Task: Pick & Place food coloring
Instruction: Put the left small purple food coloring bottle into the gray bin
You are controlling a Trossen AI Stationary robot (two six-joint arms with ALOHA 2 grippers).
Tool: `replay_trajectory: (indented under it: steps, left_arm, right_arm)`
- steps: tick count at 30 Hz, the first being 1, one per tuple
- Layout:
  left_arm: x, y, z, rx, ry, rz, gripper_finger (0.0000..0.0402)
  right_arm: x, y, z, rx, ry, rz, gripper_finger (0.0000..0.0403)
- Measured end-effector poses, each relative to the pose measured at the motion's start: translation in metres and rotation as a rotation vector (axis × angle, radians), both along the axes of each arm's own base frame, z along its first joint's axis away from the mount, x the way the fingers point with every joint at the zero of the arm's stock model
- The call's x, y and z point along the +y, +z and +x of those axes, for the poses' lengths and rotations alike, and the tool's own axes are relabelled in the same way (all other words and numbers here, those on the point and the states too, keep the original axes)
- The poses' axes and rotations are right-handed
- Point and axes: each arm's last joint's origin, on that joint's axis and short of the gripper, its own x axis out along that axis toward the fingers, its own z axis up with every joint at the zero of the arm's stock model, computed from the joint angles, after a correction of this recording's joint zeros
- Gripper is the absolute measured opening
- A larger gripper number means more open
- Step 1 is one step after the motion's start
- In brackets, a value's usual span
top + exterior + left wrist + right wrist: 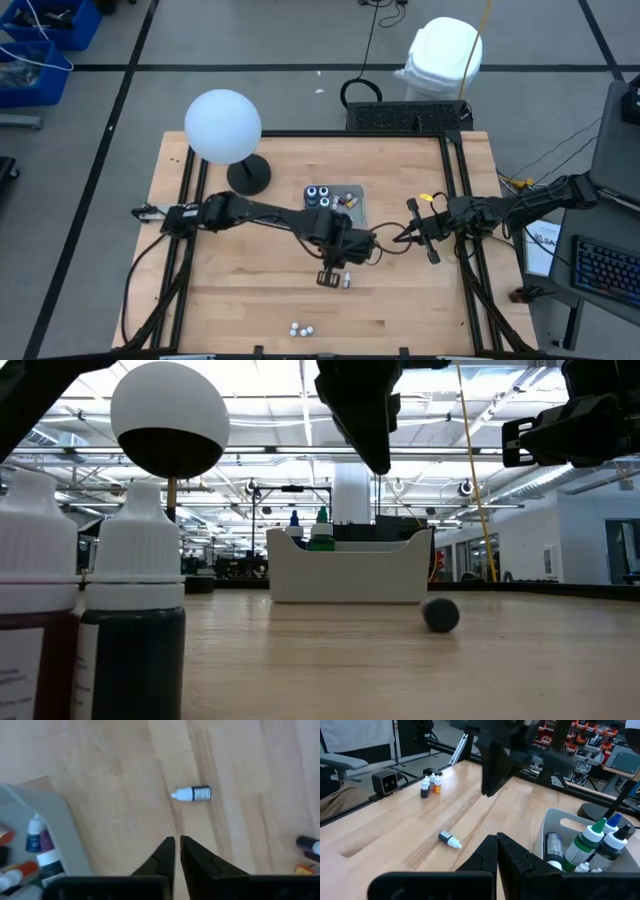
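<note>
The food coloring bottle [192,794] lies on its side on the bare table [250,290], just in front of the tray [356,208]. Our left gripper [176,851] hangs above it, fingers nearly together and holding nothing. We should spread them, square up across the bottle's body, then drop straight down. The right gripper [496,851] waits clenched and empty near the tray.

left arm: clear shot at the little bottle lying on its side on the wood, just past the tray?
Probably yes. The left hand hangs right over the small white-capped bottle lying on its side, with bare wooden table between them. The pale plastic tray sits off to one side, and the fingers are nearly shut, so they would need to open first.
</note>
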Motion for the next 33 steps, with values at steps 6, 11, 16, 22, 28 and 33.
replay_trajectory:
  steps: [6, 11, 16, 22, 28, 33]
  left_arm:
    - [-0.035, -0.009, -0.012, 0.066, -0.017, -0.032, 0.0098]
    - [-0.087, -0.009, -0.032, 0.108, -0.033, -0.074, 0.0167]
    - [-0.139, -0.008, -0.055, 0.102, -0.014, -0.096, 0.0215]
    - [-0.179, -0.009, -0.077, 0.050, 0.091, -0.062, 0.0236]
    - [-0.200, -0.036, -0.100, 0.118, 0.094, 0.001, 0.0237]
    - [-0.196, -0.060, -0.104, 0.187, 0.154, 0.032, 0.0237]
  right_arm:
    - [0.000, 0.000, 0.000, 0.003, 0.000, -0.001, 0.0000]
    - [0.000, 0.000, 0.000, 0.005, 0.000, -0.001, 0.0000]
    - [0.000, 0.000, 0.000, 0.006, -0.001, 0.005, 0.0000]
    - [0.000, 0.000, 0.000, 0.011, -0.004, 0.022, 0.0000]
    - [0.000, 0.001, 0.000, -0.004, -0.006, 0.034, 0.0000]
    - [0.000, 0.001, 0.000, -0.002, -0.006, 0.034, 0.0000]
